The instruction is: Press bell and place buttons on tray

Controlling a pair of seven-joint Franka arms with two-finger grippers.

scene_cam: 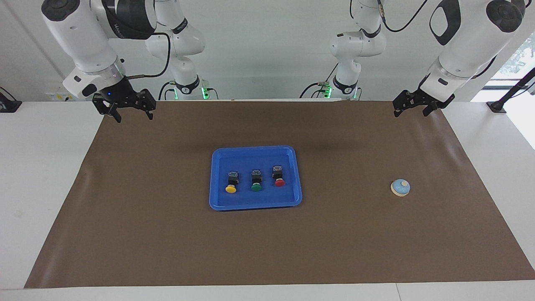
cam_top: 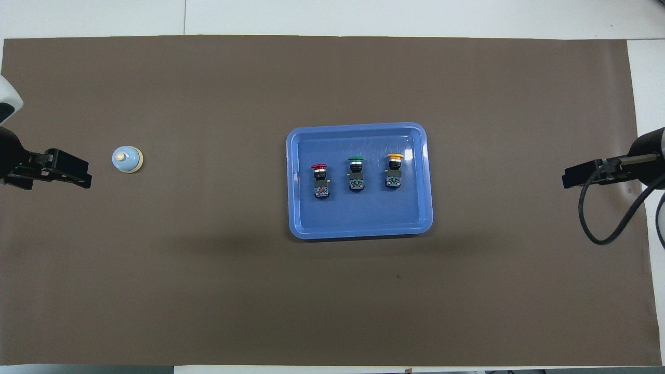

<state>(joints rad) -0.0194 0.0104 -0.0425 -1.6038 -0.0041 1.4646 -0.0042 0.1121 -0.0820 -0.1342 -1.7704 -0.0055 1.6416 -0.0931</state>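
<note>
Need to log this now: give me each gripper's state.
Left gripper: open, holding nothing.
Right gripper: open, holding nothing.

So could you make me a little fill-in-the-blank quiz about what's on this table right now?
1. All three buttons lie in the blue ____.
2. Between the yellow button and the red button lies the ____ one.
3. The bell stands on the brown mat toward the ____ arm's end of the table.
4. The left end effector and the right end effector are both up in the air and hold ____.

Missing words: tray; green; left; nothing
</note>
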